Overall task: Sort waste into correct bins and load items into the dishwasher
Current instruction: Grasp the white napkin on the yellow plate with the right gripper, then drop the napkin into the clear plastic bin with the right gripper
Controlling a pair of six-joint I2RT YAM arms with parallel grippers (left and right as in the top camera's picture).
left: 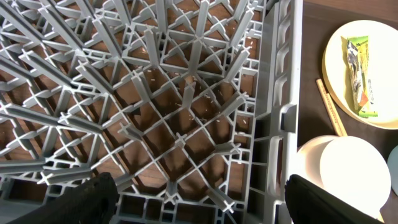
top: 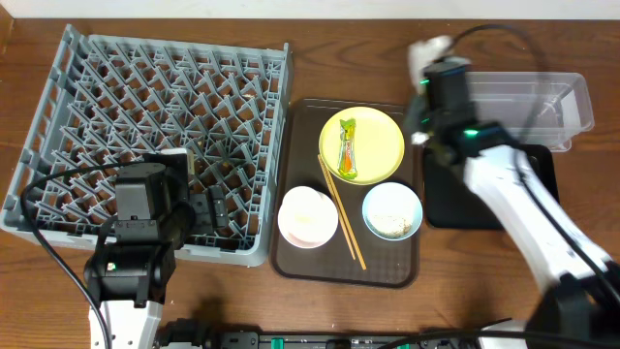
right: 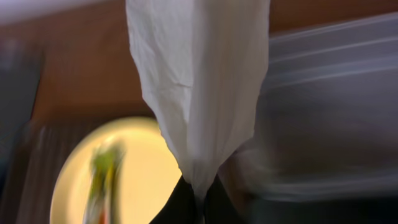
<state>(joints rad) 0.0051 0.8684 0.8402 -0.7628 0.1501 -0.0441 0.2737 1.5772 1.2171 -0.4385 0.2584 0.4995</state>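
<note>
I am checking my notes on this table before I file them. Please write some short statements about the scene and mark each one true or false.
1. The wrapper lies on the yellow plate. True.
2. One bowl already stands in the dish rack. False: the white bowl and the blue bowl both sit on the brown tray.
3. The right gripper holds the white napkin. True.
4. The chopsticks lie in the clear tub. False: they lie on the brown tray.
5. The left gripper is open above the dish rack. True.
</note>
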